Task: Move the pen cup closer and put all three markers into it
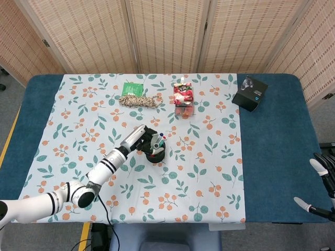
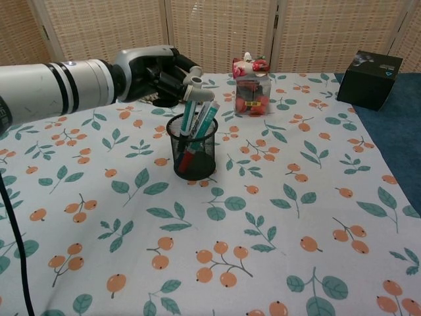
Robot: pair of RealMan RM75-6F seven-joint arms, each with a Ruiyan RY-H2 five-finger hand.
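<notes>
Markers first: two of them [image 2: 205, 122] already stand leaning inside the black mesh pen cup [image 2: 191, 156], and the third marker [image 2: 188, 113] is pinched in the left robot hand [image 2: 158, 66] with its lower end down inside the cup, rear end poking above the rim. So I'd say the job is basically at the last drop, just not let go yet.

My guess on handling: markers are light, stiff plastic sticks, a bit slick, so pinching near the rear end like this seems right. It keeps the fingers clear of the rim while the tip goes in. The cup itself looks light and easy to tip, being wire mesh with tall markers leaning to one side, so any sideways nudge from the robot hand could knock it over. If it needs moving, grabbing around the wall low down would be safer than the rim.

The cup sits mid-counter on the leaf-and-berry cloth [image 2: 283, 217]. Further back there's a clear box with red stuff inside [image 2: 250, 89], a coil of rope [image 1: 138, 101] and a black box [image 2: 375, 70].

The right robot hand [image 1: 323, 183] is way off at the counter's edge, fingers spread, holding nothing.
</notes>
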